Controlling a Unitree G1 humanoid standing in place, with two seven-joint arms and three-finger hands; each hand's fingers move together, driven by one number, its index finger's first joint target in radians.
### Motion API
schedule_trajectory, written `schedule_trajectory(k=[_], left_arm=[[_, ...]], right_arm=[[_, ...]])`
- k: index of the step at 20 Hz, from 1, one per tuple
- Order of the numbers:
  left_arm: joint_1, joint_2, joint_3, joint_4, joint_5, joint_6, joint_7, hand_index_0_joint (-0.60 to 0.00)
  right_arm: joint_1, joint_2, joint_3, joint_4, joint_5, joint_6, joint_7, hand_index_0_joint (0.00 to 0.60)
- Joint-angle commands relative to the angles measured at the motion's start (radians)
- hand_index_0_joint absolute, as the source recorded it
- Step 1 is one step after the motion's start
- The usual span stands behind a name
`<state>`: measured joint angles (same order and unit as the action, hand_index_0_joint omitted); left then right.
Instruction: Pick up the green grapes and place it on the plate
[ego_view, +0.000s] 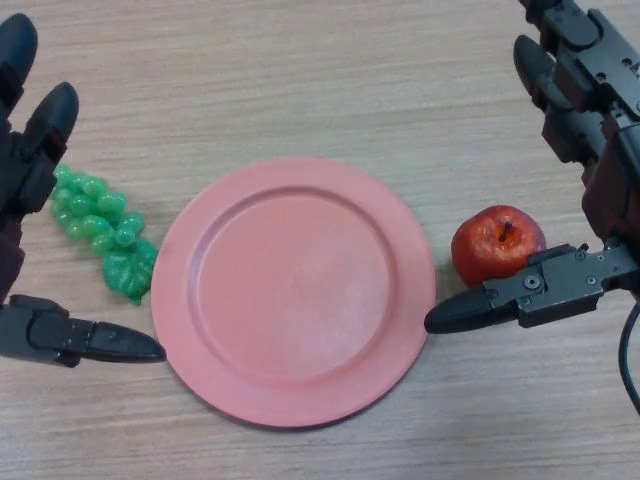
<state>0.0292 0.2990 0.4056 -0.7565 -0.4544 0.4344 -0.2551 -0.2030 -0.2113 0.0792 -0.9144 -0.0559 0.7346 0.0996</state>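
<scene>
I see my left hand (30, 200) fingers spread wide beside the green plastic grape bunch (103, 230), left of the round pink plate (293, 290); right hand (585, 170) likewise wide

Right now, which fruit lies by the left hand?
The green grapes, left of the plate beside the left hand; the red apple sits opposite.

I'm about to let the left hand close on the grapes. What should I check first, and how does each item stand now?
1. Bunch of green plastic grapes in view, on the wooden table: ok.
2. Left hand open around the grapes: not ok, open but still well above the table.
3. Grapes gripped: not ok, not yet.
4. Round pink plate bare, ready to receive: ok.
5. Right hand and red apple off the plate: ok, though the thumb nears its rim.
</scene>
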Motion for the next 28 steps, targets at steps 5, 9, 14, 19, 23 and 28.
schedule_trajectory(k=[5, 9, 14, 19, 23, 28], left_arm=[[-0.031, 0.044, 0.063, -0.011, -0.021, -0.189, -0.01, 0.0], [-0.072, 0.075, 0.063, 0.11, 0.11, -0.284, 0.008, 0.0], [-0.181, 0.175, 0.06, 0.415, 0.262, -0.452, 0.051, 0.0], [-0.311, 0.293, -0.008, 0.732, 0.515, -0.599, 0.127, 0.0], [-0.409, 0.339, -0.085, 0.969, 0.681, -0.687, 0.188, 0.0], [-0.51, 0.345, -0.179, 1.168, 0.864, -0.747, 0.241, 0.0]], right_arm=[[-0.029, -0.005, -0.042, -0.057, -0.028, -0.149, -0.035, 0.0], [-0.021, -0.007, -0.052, -0.045, -0.015, -0.169, -0.043, 0.0], [-0.029, -0.016, -0.072, -0.036, 0.008, -0.168, -0.035, 0.0], [-0.024, -0.029, -0.102, -0.032, 0.038, -0.179, -0.031, 0.0], [-0.019, -0.039, -0.123, -0.03, 0.062, -0.186, -0.033, 0.0], [-0.007, -0.049, -0.147, -0.033, 0.084, -0.19, -0.035, 0.0]])
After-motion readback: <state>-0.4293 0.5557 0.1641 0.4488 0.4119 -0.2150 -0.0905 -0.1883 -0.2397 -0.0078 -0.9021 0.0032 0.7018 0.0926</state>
